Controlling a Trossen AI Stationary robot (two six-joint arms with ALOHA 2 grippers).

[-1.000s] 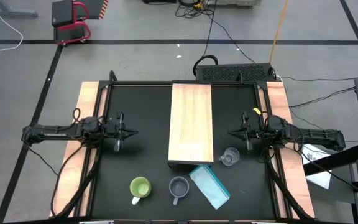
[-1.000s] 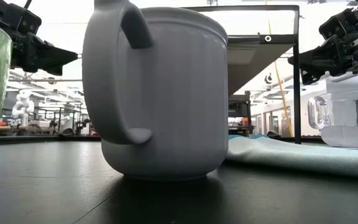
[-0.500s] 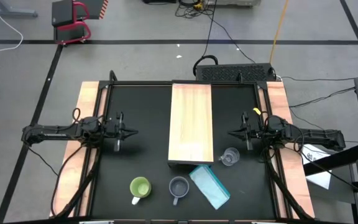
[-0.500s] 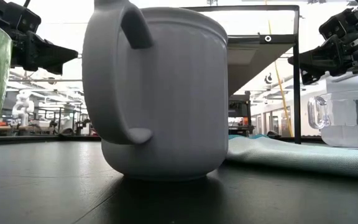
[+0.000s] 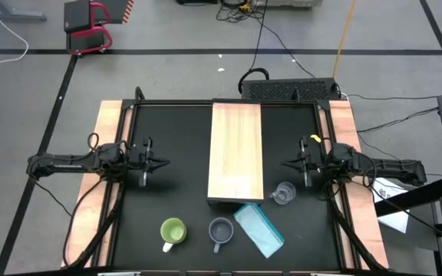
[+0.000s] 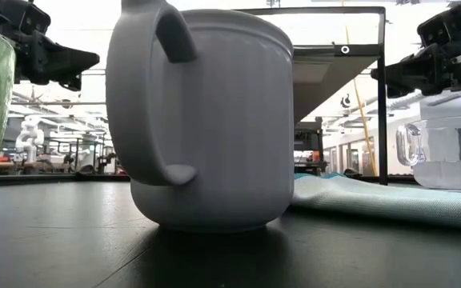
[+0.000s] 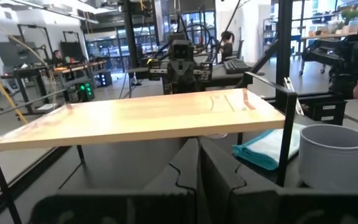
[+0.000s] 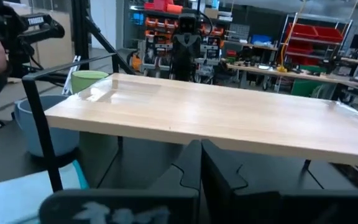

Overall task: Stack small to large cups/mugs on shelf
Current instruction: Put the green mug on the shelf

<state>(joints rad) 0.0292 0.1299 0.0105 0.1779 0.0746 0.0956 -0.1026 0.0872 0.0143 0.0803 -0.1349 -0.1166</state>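
- The cups all sit on the black table (image 5: 175,192) in front of the near end of the shelf; from overhead I see the green mug (image 5: 173,231) at the left, the grey-blue mug (image 5: 220,230) just right of it, and the light-blue flat thing (image 5: 258,229) beside that.
- A little farther in, my glass cup (image 5: 283,192) stands just beside the shelf's near right corner.
- The shelf (image 5: 235,152) runs down the middle of the table, nothing on it.
- My left gripper (image 5: 159,162) hovers left of the shelf, fingers pressed together.
- My right gripper (image 5: 290,162) hovers right of it, fingers likewise pressed together, above and beyond the glass cup.
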